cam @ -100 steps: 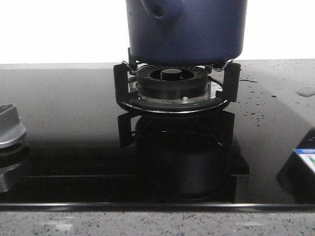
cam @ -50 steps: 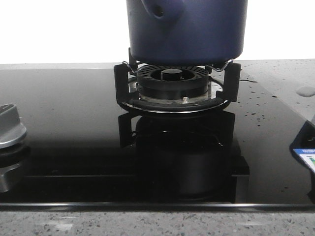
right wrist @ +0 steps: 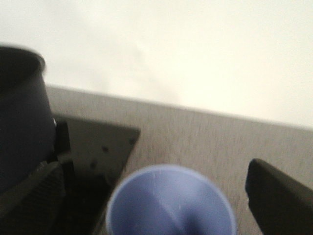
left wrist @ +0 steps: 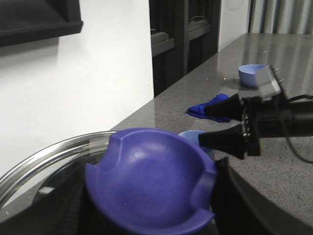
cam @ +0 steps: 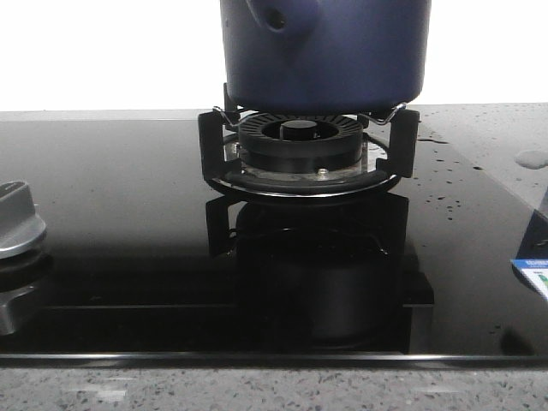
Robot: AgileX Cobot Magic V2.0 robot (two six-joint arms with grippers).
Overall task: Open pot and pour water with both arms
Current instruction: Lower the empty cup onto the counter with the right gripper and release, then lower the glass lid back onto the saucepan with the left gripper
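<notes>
Item: large round dark navy-blue metal pot (cam: 324, 53) seated on black burner grate (cam: 304, 154); left gripper (left wrist: 146, 215) clamped on purple lid knob (left wrist: 149, 183), right gripper (right wrist: 161, 210) around pale-blue cup (right wrist: 170, 201), grip uncertain; judged lid already lifted off, next bringing cup to pour.

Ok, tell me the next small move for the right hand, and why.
Probably carry the pale blue cup toward the pot and above its rim. The right hand frames the cup beside the stove, short of the pot; the left hand clasps the lid knob.

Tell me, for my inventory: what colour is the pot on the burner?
Dark navy blue; the large round metal pot shows best in the front view.
</notes>
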